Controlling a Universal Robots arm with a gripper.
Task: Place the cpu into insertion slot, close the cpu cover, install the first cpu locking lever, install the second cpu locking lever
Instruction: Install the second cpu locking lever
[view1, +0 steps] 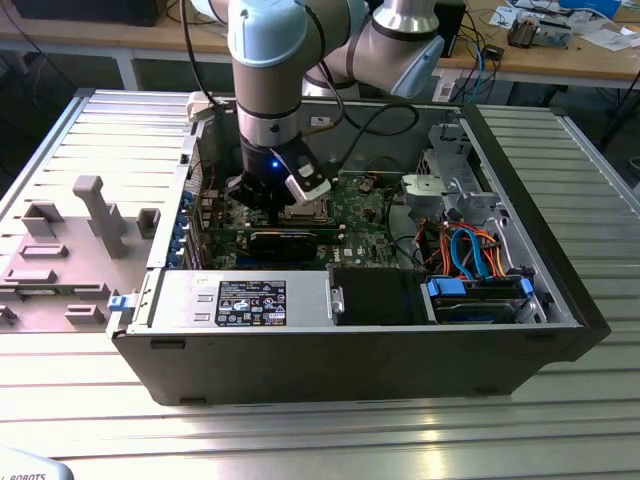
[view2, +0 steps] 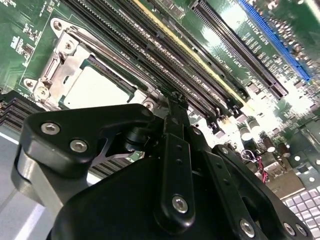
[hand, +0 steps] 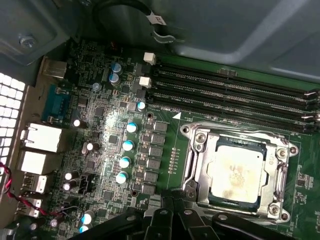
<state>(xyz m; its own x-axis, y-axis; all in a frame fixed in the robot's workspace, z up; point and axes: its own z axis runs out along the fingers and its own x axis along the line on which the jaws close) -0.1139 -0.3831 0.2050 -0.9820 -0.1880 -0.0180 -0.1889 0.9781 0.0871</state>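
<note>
The arm is down inside the open computer case (view1: 560, 300), its gripper (view1: 268, 200) hanging low over the green motherboard (view1: 350, 215), toward the exterior view's left of the board.

In the first wrist view, there is the cpu (hand: 236, 170), silvery-grey top facing up, lying flat in the insertion slot (hand: 212, 192). It is square, so it has no real long axis; its edges run parallel to the socket's rim. The cpu cover (hand: 196, 165) lies flat down around it, its square window framing the chip, screws showing at the corners. The cover frame is slightly longer than wide, its longer sides running roughly parallel to the black memory slots (hand: 235, 95) just beside it.

The second wrist view catches the same cpu (view2: 95, 90) under the cover (view2: 60, 70), sitting just beyond the gripper's (view2: 176, 107) black linkage, with the memory slots (view2: 165, 55) streaming diagonally past it.

The claw: the fingers (view2: 177, 112) look drawn together into one narrow tip, nothing between them, poised near the socket's edge on the memory-slot side. Whether the tip touches the board, I cannot tell.

A row of blue-topped capacitors (hand: 127, 145) stands beside the socket.
</note>
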